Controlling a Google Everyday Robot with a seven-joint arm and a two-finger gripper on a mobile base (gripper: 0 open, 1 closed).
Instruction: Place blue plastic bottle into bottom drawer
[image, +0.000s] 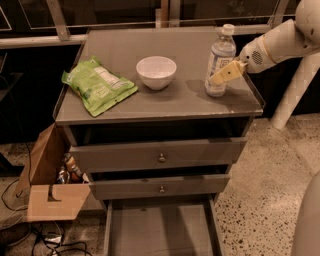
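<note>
The blue plastic bottle (219, 52) stands upright on the cabinet top (190, 102), at 3 o'clock from the white bowl (156, 71). The gripper (226, 74) sits at its lower body, arriving from 3 o'clock. I cannot tell whether it is clamped. I judge the bottle light, thin-walled and slick, so it calls for a mid-body grip with moderate force. The bottom drawer (160, 230) stands open at 6 o'clock.

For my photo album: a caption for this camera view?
Robot's pincer at the blue plastic bottle on the cabinet, bottom drawer open below.
</note>
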